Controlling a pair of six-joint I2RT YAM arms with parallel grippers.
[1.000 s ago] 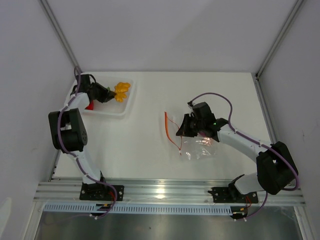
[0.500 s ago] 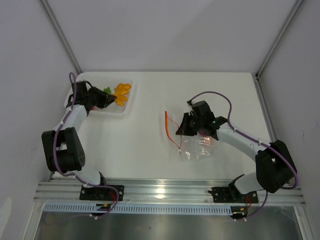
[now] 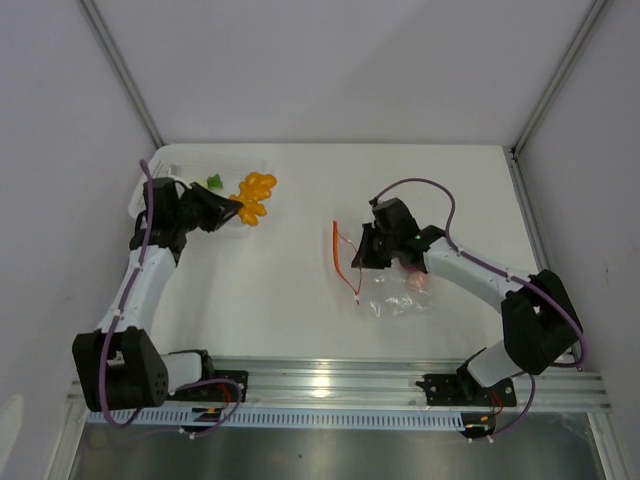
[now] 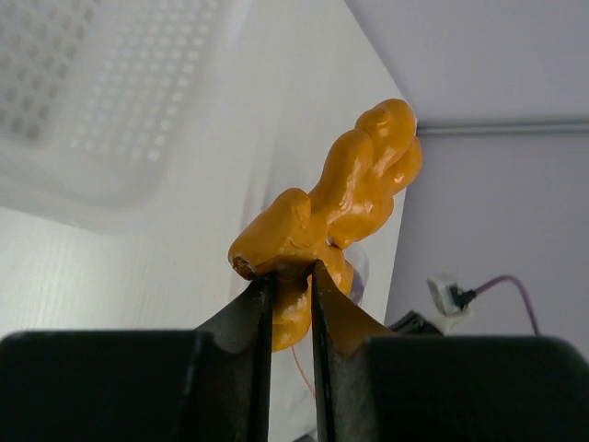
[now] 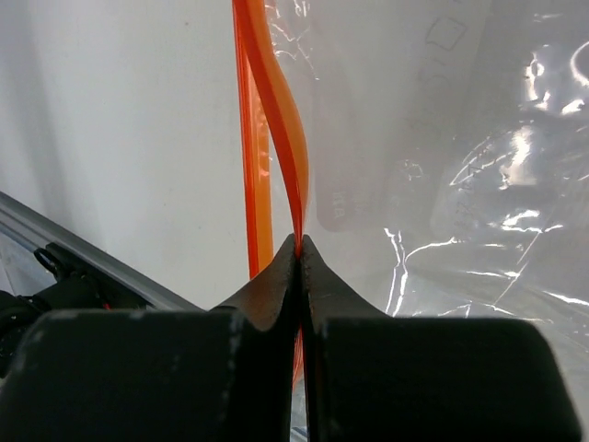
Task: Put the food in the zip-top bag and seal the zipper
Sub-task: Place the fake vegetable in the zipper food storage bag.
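Left gripper (image 4: pixel 287 276) is clamped on orange-yellow food (image 4: pixel 336 207), held beside white basket (image 3: pixel 165 170) | right gripper (image 5: pixel 299 249) is closed on zipper (image 5: pixel 276 138) of zip-top bag (image 3: pixel 400 295), arm stretched low over table (image 3: pixel 290 290).

top view high, looks down; wrist views close behind own fingers (image 4: pixel 285 304).

Orange-yellow lumpy toy food (image 4: pixel 336 198) hanging pinched, raised off the counter; clear crinkly zip-top bag (image 3: pixel 400 292) lying flat, orange-red zipper (image 5: pixel 276 138) gaping.
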